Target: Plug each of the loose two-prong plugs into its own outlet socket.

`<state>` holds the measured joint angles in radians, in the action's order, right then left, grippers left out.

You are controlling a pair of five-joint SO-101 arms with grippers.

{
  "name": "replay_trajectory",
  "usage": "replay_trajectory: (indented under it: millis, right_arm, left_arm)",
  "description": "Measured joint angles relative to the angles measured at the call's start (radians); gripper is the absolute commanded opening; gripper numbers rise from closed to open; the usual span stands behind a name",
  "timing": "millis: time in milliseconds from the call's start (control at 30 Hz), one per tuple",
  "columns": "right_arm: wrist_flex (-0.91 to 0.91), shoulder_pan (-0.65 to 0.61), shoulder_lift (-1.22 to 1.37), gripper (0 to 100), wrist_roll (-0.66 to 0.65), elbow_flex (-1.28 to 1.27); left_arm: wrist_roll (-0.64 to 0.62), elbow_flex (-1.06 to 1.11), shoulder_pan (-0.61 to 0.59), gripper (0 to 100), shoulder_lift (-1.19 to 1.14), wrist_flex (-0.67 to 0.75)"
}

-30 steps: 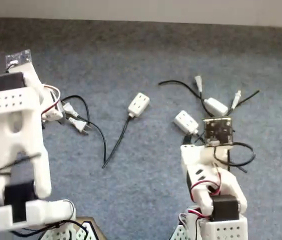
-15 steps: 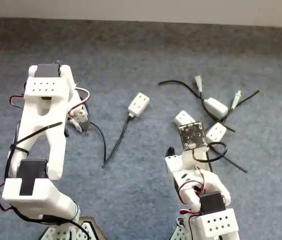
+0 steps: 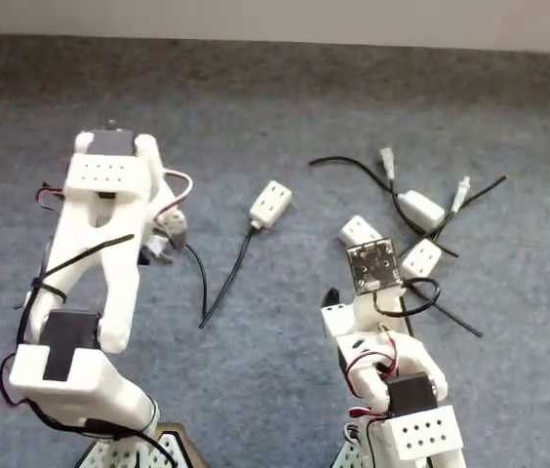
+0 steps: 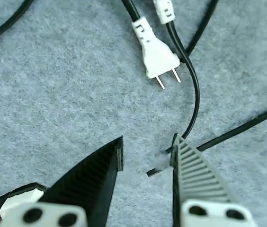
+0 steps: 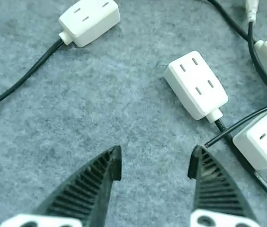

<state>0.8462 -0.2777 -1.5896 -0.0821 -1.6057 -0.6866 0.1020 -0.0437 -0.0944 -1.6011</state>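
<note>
From above, a lone outlet socket [image 3: 270, 203] lies on grey carpet [image 3: 255, 97] between the arms. The left gripper [image 4: 147, 147] hangs spread beside a black cord [image 4: 198, 97], with a white two-prong plug [image 4: 158, 56] just beyond. The right gripper [image 5: 156, 160] is spread too, the nearest outlet socket [image 5: 196, 84] just ahead.

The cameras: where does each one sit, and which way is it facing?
High view: fixed overhead, looking down on the left arm, right arm and cords.
Left wrist view: on the left wrist, past the open left hand toward a two-prong plug.
Right wrist view: on the right wrist, past the open right hand toward sockets.
Shared: high and right wrist views both show the lone socket.
</note>
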Motion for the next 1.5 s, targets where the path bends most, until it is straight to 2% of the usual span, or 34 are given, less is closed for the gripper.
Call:
replay_trajectory:
  millis: [167, 367, 700, 967, 1500]
  right_arm:
    - [-0.018, 0.0, 0.0, 22.8, 0.0, -0.002]
    - [-0.018, 0.0, 0.0, 22.8, 0.0, -0.002]
    - [-0.018, -0.083, 0.0, 22.8, 0.0, -0.035]
    - [-0.018, -0.091, 0.0, 22.8, 0.0, -0.038]
    - [-0.018, -0.091, 0.0, 22.8, 0.0, -0.038]
  left_arm:
    - [-0.002, 0.043, 0.061, 18, 0.0, 0.091]
    - [-0.101, 0.115, 0.055, 18, 0.0, 0.187]
    - [-0.264, 0.127, -0.086, 18, -0.003, 0.255]
    - [-0.276, 0.129, -0.106, 18, -0.13, 0.356]
    - [-0.276, 0.063, -0.129, 17, -0.218, 0.367]
